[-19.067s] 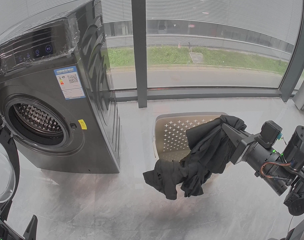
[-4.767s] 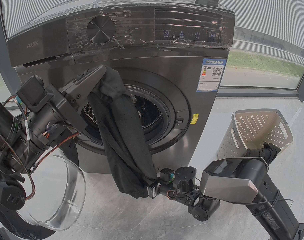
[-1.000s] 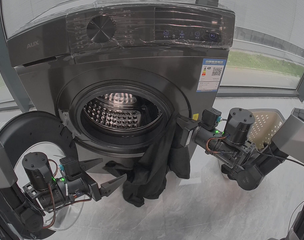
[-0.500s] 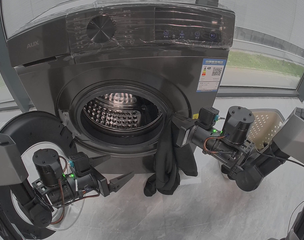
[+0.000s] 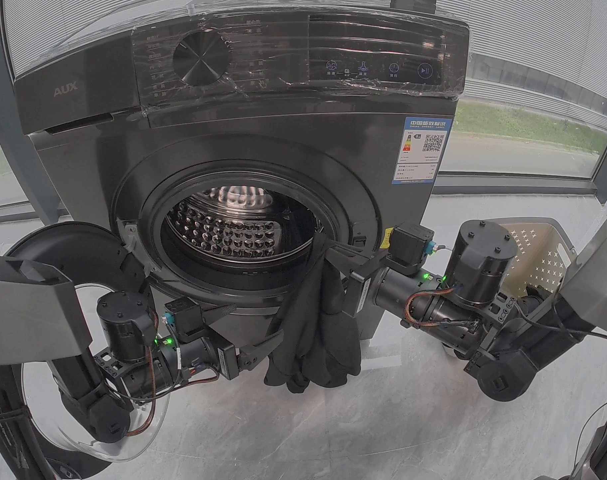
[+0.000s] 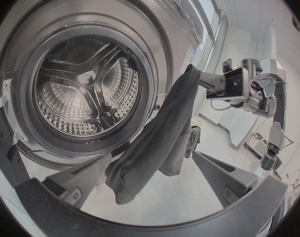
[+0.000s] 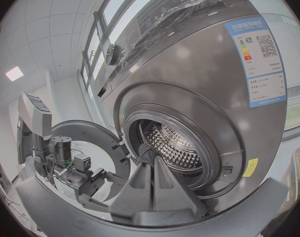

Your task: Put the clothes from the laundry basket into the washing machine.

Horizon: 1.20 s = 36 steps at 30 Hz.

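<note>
The grey washing machine (image 5: 250, 121) stands in front of me with its drum (image 5: 240, 225) open and bare. My right gripper (image 5: 327, 251) is shut on a black garment (image 5: 317, 328) at the lower right rim of the opening. The cloth hangs down the machine's front, outside the drum. My left gripper (image 5: 260, 325) is open, low beside the hanging cloth. In the left wrist view the garment (image 6: 159, 139) hangs between the two fingers (image 6: 87, 178) without being clamped. The right wrist view has a fold of cloth (image 7: 146, 150) pinched at the fingertips (image 7: 163, 175).
The machine's round door (image 5: 57, 261) is swung open to the left, behind my left arm. A beige laundry basket (image 5: 550, 248) stands on the floor at the right, behind my right arm. Pale floor lies in front of the machine.
My right gripper has carried the garment left to the opening's rim, and its lower end has bunched higher. My left gripper has moved right, up to the hanging cloth.
</note>
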### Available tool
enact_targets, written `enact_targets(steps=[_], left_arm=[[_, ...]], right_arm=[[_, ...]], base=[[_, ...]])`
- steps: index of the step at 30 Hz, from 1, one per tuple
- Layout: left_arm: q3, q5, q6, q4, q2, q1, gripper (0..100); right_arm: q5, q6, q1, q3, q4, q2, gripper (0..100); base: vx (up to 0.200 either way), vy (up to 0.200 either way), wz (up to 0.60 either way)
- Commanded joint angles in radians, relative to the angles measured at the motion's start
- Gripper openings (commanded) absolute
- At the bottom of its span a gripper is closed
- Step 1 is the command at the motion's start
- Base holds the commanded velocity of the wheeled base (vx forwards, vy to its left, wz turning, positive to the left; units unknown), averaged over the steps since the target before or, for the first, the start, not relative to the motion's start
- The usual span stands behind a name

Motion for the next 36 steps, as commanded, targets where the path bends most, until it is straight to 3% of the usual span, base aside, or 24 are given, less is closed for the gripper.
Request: enact_targets(steps=[1,12,20,29,36], left_arm=[[-0.029,0.001,-0.001,-0.001,0.043,0.006,100],[-0.148,0.044,0.012,0.002,0.138,-0.005,100],[-0.225,0.044,0.012,0.002,0.192,-0.005,100],[-0.225,0.033,0.012,0.002,0.211,-0.071,100],[-0.259,0.042,0.014,0.001,0.273,-0.059,100]], right_arm=[[0.003,0.0,0.006,0.023,-0.005,-0.026,0],[0.005,0.002,0.04,0.011,0.0,-0.027,0],[0.003,0.003,0.062,0.011,0.003,-0.027,0],[0.003,0.005,0.054,-0.016,0.003,-0.024,0],[0.003,0.005,0.058,-0.009,0.001,-0.027,0]], base=[[0.0,0.0,0.0],[0.0,0.0,0.0],[0.0,0.0,0.0],[0.0,0.0,0.0],[0.0,0.0,0.0]])
